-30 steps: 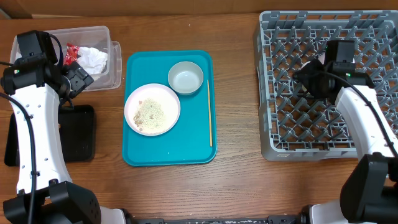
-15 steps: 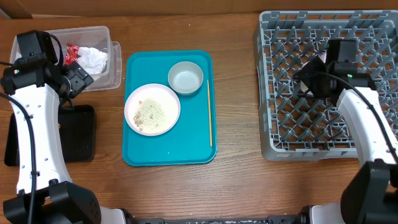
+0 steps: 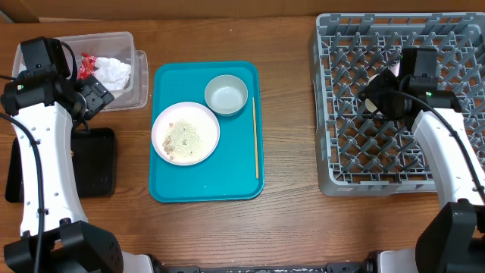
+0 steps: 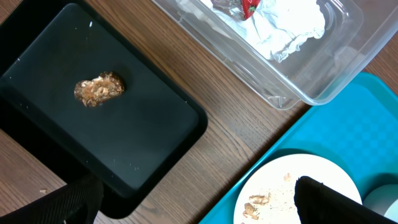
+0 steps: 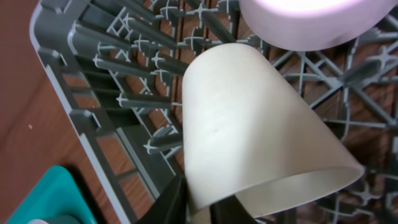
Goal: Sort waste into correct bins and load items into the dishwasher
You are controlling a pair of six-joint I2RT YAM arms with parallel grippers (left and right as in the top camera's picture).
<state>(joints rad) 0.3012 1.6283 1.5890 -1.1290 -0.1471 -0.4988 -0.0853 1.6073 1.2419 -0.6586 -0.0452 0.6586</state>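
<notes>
A: Right gripper (image 5: pixel 200 202) state?

B: Pinching the cream cup (image 5: pixel 249 124), wall near the rim between the fingers. Holding it tilted over the dishwasher rack (image 5: pixel 112 74), toward the tray-side part. Can't tell whether it's touching the tines.

A: Anything obscured?

B: Can't see the fingertips whole, cropped at the wrist view's bottom edge. From overhead, only a sliver of cup under the arm. Just beside it, a pale pink bowl (image 5: pixel 305 22), cut off at the top; can't tell how it's seated.

A: Left gripper (image 4: pixel 198 186)?

B: Spread wide, hovering between black tray (image 4: pixel 143 124) and teal tray (image 4: pixel 348 118). Below it: food scrap (image 4: pixel 99 89) in the black tray, tissue (image 4: pixel 286 25) and red wrapper (image 4: pixel 249 7) in the clear bin (image 4: pixel 292 99). On the teal tray: white plate (image 4: pixel 273 186) with crumbs, white bowl (image 3: pixel 226 95), chopstick (image 3: pixel 255 136).
</notes>
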